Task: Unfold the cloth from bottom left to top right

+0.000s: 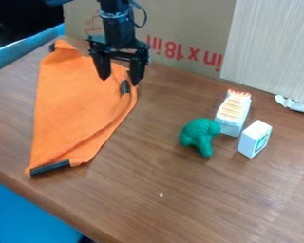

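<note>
Hanging apart near the top right edge of the orange cloth (75, 102), the fingers (103, 66) grip nothing. Closing high would miss the fabric; closing deep could drag all its layers over the bench (180, 204). Counted: one cloth, three dark strips (50, 168) along it; rightward, one green toy (198, 135), possibly broccoli, one striped block (233, 112), one white block (254, 138).

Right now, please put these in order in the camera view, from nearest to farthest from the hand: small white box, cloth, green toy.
1. Cloth: just below the hand and toward the view's left.
2. Green toy: right of the cloth, lower than the hand in the view.
3. Small white box: right of the green toy.
</note>
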Motion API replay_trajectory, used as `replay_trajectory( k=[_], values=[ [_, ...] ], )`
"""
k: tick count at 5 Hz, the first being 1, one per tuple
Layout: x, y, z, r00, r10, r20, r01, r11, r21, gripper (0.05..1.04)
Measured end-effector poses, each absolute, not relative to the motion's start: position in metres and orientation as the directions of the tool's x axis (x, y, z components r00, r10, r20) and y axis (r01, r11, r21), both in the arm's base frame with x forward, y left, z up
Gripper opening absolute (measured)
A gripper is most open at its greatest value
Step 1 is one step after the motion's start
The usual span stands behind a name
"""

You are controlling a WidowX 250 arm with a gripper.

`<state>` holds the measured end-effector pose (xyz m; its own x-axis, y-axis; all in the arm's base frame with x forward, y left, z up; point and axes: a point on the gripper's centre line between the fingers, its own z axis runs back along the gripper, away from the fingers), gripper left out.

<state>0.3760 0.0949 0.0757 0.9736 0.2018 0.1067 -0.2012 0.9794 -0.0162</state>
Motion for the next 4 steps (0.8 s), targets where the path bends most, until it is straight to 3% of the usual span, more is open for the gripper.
replay_trajectory(
  k=[4],
  values=[
    [0.378, 0.102, 0.056, 0.975, 0.203, 0.086, -0.206, 0.978, 0.02, 0.999]
  ],
)
